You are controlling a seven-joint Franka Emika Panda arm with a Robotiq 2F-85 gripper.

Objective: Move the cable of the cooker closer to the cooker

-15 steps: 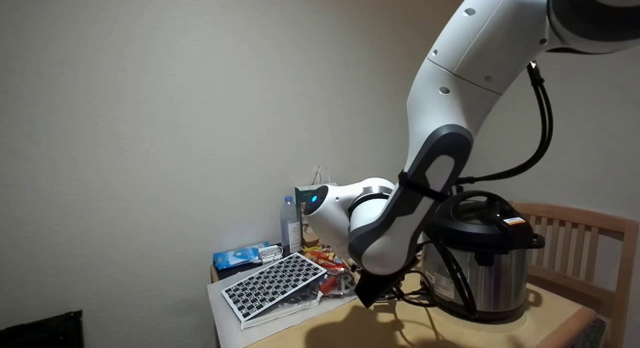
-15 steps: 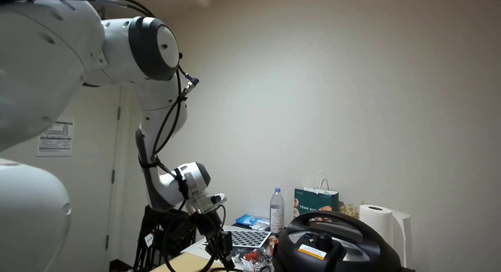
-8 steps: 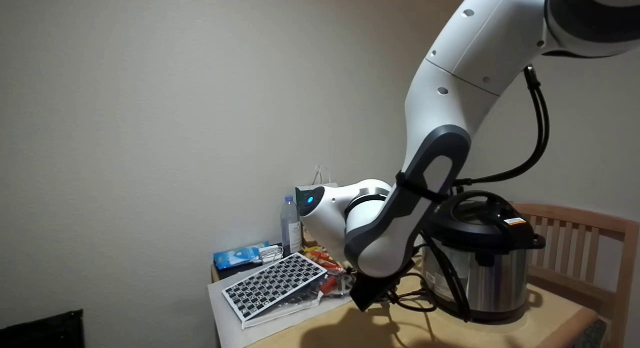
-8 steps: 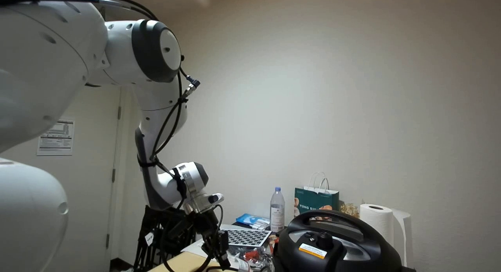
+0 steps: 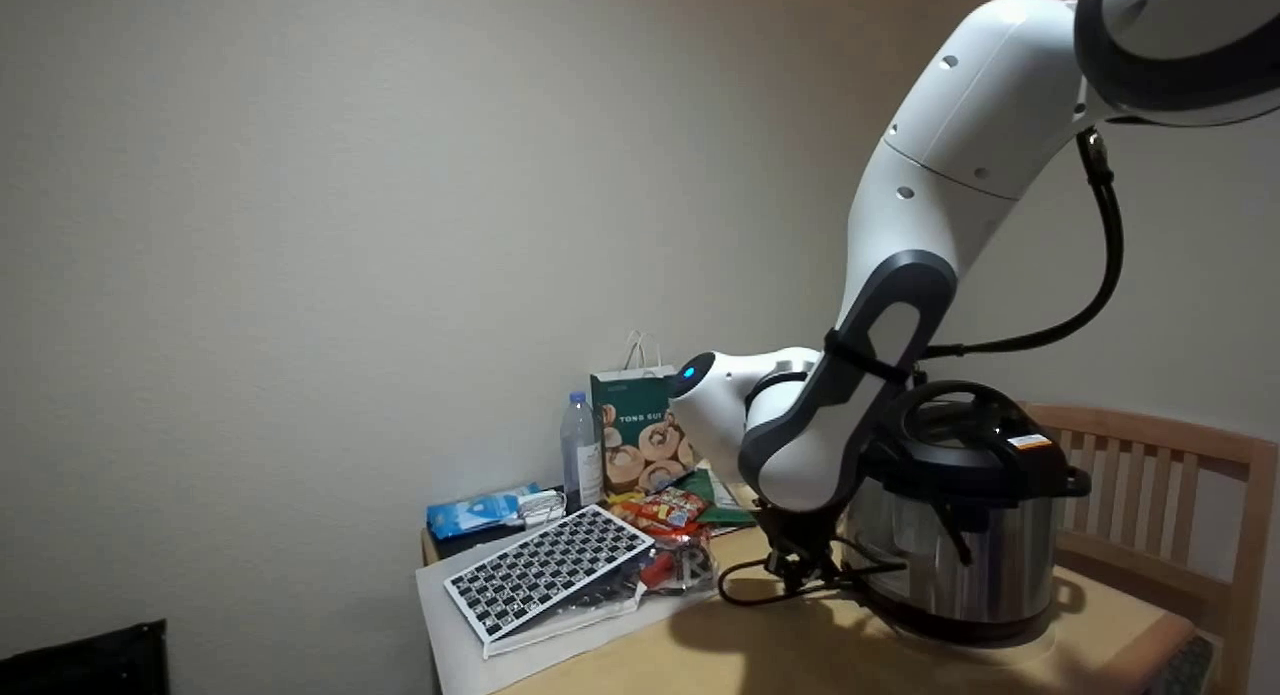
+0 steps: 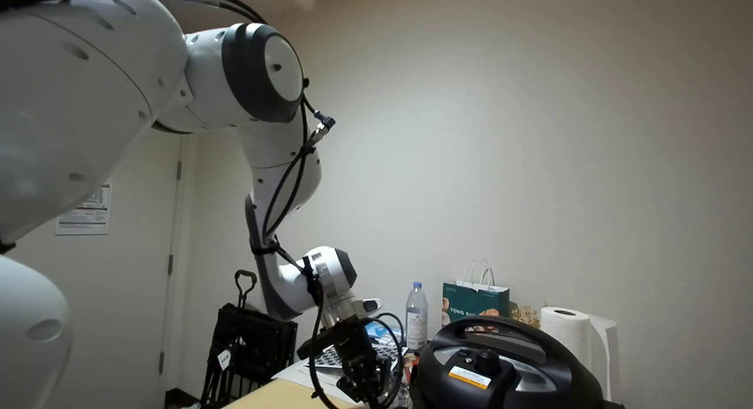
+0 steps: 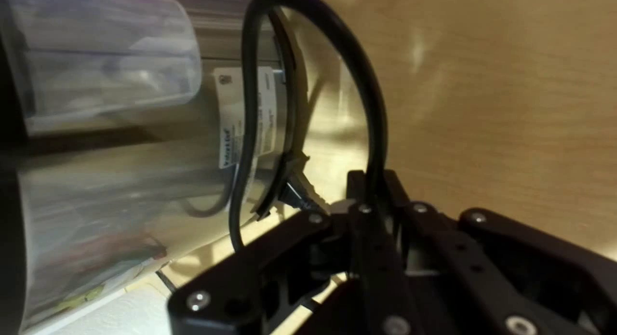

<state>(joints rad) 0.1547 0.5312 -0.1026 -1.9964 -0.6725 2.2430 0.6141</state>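
Note:
The cooker, a silver pot with a black lid, stands on the table in an exterior view (image 5: 975,555). Only its black lid shows in an exterior view (image 6: 500,368). In the wrist view its shiny steel wall (image 7: 207,127) fills the left side. The thin black cable (image 7: 373,108) arches in a loop from between my fingertips up in front of the cooker wall. My gripper (image 7: 371,180) is shut on the cable. In an exterior view the gripper (image 5: 795,575) is low over the table just left of the cooker, with a cable loop (image 5: 745,602) on its left side.
A white key-grid panel (image 5: 548,570), snack packs (image 5: 672,507), a bottle (image 5: 580,455) and a green paper bag (image 5: 640,430) stand left of and behind the gripper. A wooden chair (image 5: 1160,430) is behind the cooker. A paper-towel roll (image 6: 565,338) stands beyond the lid.
The arm first moved slightly left, then right toward the cooker in both exterior views, and the wrist turned. A cable loop now shows left of the gripper, and more of the green bag is uncovered.

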